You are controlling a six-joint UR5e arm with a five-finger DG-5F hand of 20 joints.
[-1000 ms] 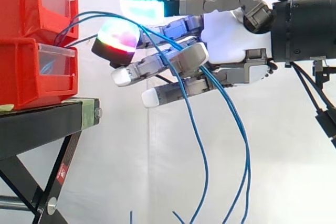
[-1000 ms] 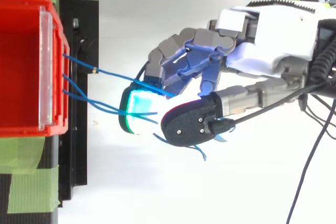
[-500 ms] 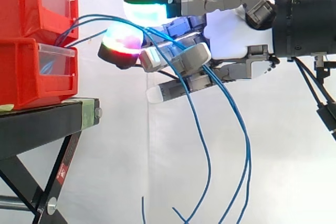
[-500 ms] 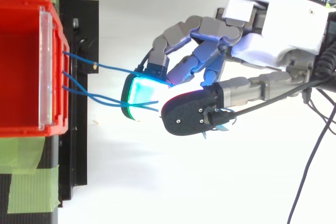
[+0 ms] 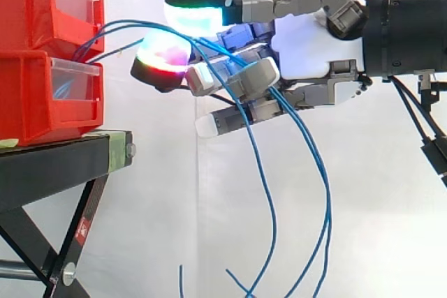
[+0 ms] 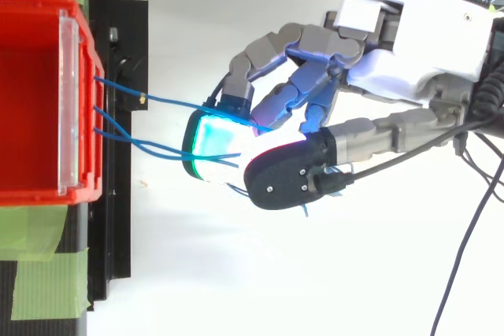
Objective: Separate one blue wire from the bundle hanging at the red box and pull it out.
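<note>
1. The blue wires [image 6: 169,103] leave the front of the red bins [image 5: 42,95] at the left of the side view. They arc rightward across the gap to the hand [image 5: 307,47] in the upper centre, drape over its fingers, and hang in long loose loops to the bottom edge.
2. The bins are stacked on the black stand [image 5: 56,165] in the lower left.
3. The fingers are curled in around the strands. Two glowing pads [image 5: 195,13] — one cyan-green on top, one red-green just below it — are closed toward each other with wire passing between them. One finger juts out straighter underneath. I cannot tell whether a single strand or several are pinched.
4. The wire looks thin, light and limp, with just enough spring to hold an arc. Its smooth jacket will likely slip through the pads unless it is pinched firmly. Neighbouring strands may well drag along or tangle.
5. The best place to take hold seems to be the short span between the bins and the pads — in the top view the strands fan apart there. The uppermost one in that view runs alone, so it should be the easiest to single out. A level pull toward the right of the frame would draw it out.
</note>
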